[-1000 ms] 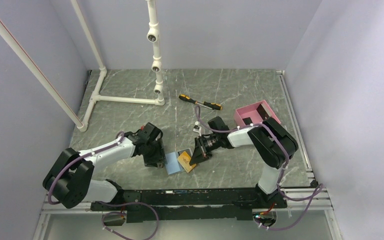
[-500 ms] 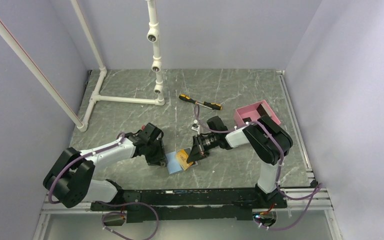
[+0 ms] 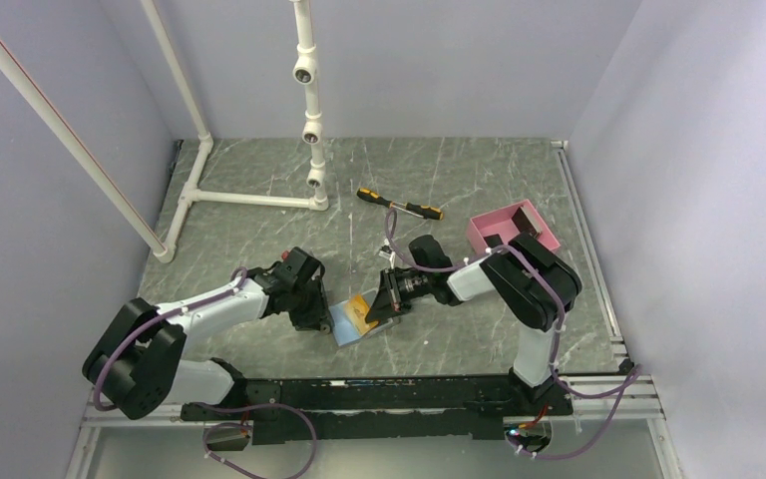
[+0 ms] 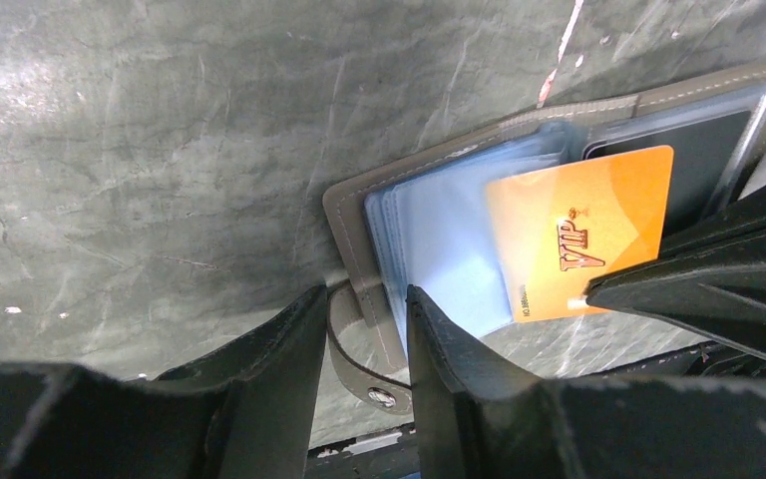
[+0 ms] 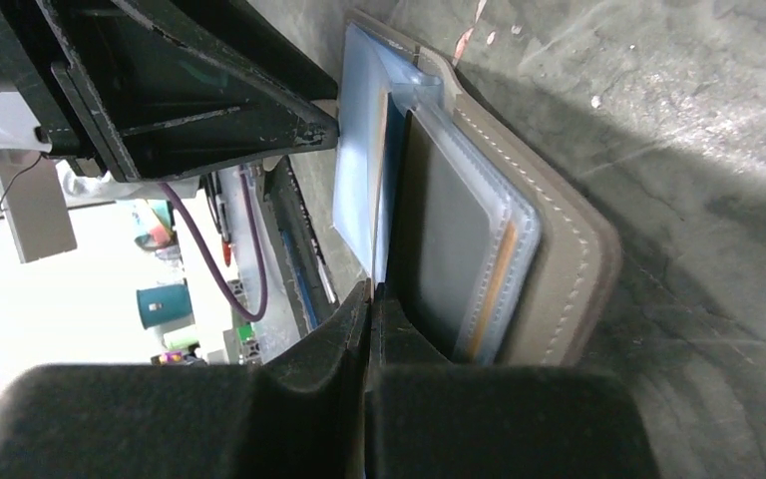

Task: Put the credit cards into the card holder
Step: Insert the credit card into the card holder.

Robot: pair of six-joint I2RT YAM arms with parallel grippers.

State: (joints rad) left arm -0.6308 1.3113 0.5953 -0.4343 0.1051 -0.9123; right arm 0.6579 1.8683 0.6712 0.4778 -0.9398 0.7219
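Note:
The grey card holder lies open near the table's front, its light blue sleeves up. In the left wrist view my left gripper straddles its grey edge and snap strap, both fingers against them. My right gripper is shut on an orange credit card marked VIP, which lies partly over the blue sleeves. A dark credit card sits in a clear pocket behind it. Seen from the right wrist, the held card is edge-on, between the sleeves, ahead of the closed jaws of the right gripper.
A pink tray stands behind the right arm at the back right. A yellow-handled screwdriver lies mid-table. A white pipe frame stands at the back left. The table's front rail runs just below the holder.
My right gripper has carried the orange card leftward, further over the blue sleeves. The left jaws have narrowed onto the holder's edge.

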